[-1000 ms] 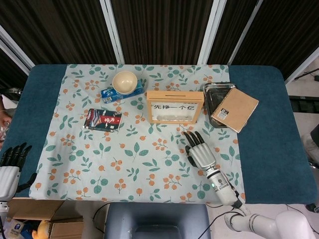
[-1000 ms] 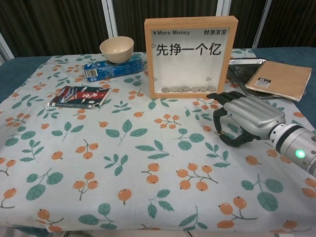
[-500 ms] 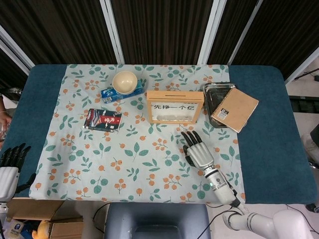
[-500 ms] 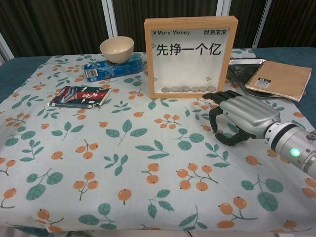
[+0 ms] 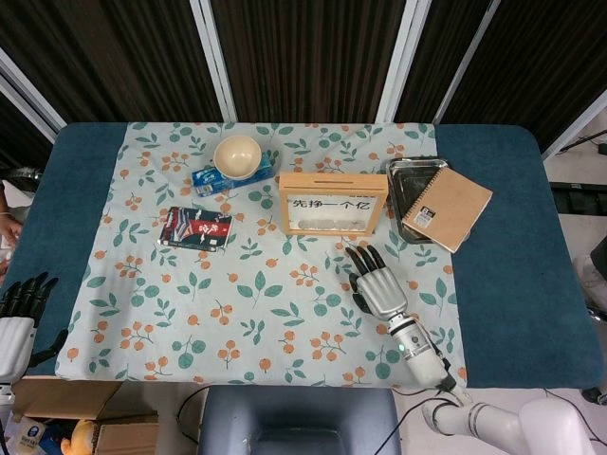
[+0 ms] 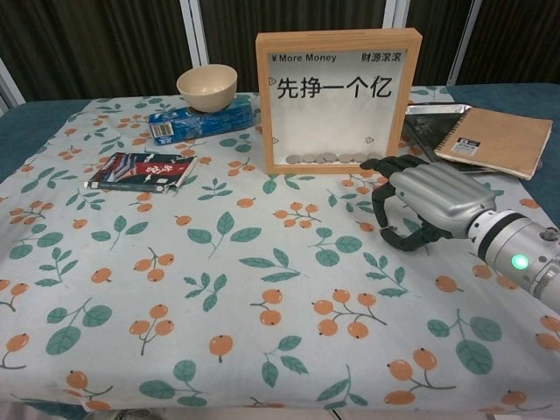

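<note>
My right hand [image 5: 377,281] rests palm down on the floral tablecloth [image 5: 247,284], just in front of the wooden money-box frame [image 5: 332,204]. In the chest view the right hand [image 6: 424,203] has its fingers bent downward, with nothing in them, and its fingertips are close to the lower right corner of the frame [image 6: 337,87]. Several coins [image 6: 328,158] lie at the bottom of the frame behind its pane. My left hand [image 5: 21,313] hangs off the table's near left corner, fingers apart and empty.
A cream bowl [image 5: 237,154] rests partly on a blue box [image 5: 211,178] at the back left. A dark book lies nearer. At the right, a brown spiral notebook [image 5: 447,209] overlaps a metal tray [image 5: 410,180].
My right hand has crept a little forward toward the frame. My left hand has hardly moved at the table's corner.
</note>
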`<state>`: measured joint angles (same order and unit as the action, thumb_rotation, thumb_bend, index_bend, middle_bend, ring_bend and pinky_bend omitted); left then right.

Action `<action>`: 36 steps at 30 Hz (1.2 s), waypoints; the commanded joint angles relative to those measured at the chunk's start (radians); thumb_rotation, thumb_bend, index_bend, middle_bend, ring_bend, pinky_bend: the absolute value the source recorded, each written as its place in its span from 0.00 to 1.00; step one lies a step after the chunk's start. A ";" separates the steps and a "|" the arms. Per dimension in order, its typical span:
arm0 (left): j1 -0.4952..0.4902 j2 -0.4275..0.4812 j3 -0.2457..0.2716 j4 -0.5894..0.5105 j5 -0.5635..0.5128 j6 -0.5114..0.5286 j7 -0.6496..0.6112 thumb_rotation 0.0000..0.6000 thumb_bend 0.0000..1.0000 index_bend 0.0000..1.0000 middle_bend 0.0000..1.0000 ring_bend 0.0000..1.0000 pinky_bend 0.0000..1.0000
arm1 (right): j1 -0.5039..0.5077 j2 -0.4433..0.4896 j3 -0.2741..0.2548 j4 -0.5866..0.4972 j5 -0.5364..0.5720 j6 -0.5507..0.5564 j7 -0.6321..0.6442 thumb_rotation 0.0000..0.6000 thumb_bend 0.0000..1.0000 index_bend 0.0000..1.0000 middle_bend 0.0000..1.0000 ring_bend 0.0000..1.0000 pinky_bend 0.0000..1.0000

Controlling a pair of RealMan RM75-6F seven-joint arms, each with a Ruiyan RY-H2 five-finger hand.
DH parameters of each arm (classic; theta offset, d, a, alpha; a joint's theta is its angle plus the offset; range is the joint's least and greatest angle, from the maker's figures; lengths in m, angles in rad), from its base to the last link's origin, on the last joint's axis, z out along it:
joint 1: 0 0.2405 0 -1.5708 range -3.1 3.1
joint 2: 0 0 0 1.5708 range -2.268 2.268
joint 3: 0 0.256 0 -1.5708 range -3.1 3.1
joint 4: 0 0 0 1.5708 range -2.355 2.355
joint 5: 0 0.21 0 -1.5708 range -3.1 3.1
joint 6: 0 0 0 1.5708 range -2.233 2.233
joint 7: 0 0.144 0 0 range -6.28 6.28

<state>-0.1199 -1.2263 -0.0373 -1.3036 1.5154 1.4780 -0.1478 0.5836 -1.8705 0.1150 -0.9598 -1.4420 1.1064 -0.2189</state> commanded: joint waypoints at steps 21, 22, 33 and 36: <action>0.003 0.002 0.001 -0.001 0.006 0.009 -0.013 1.00 0.32 0.00 0.00 0.00 0.00 | -0.020 0.143 0.030 -0.265 -0.002 0.060 0.026 1.00 0.56 0.74 0.17 0.00 0.00; 0.003 0.002 0.000 -0.002 0.006 0.010 -0.013 1.00 0.32 0.00 0.00 0.00 0.00 | -0.023 0.170 0.034 -0.312 -0.004 0.067 0.031 1.00 0.56 0.74 0.17 0.00 0.00; 0.004 0.004 0.003 -0.017 0.021 0.025 -0.007 1.00 0.32 0.00 0.00 0.00 0.00 | -0.016 0.510 0.141 -0.750 0.037 0.059 0.019 1.00 0.56 0.75 0.17 0.00 0.00; 0.004 0.007 0.001 -0.022 0.021 0.027 -0.007 1.00 0.32 0.00 0.00 0.00 0.00 | 0.006 0.570 0.189 -0.799 0.080 0.032 0.020 1.00 0.56 0.75 0.17 0.00 0.00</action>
<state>-0.1159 -1.2188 -0.0359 -1.3256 1.5365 1.5044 -0.1544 0.5719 -1.3463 0.2622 -1.7159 -1.3965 1.1601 -0.1972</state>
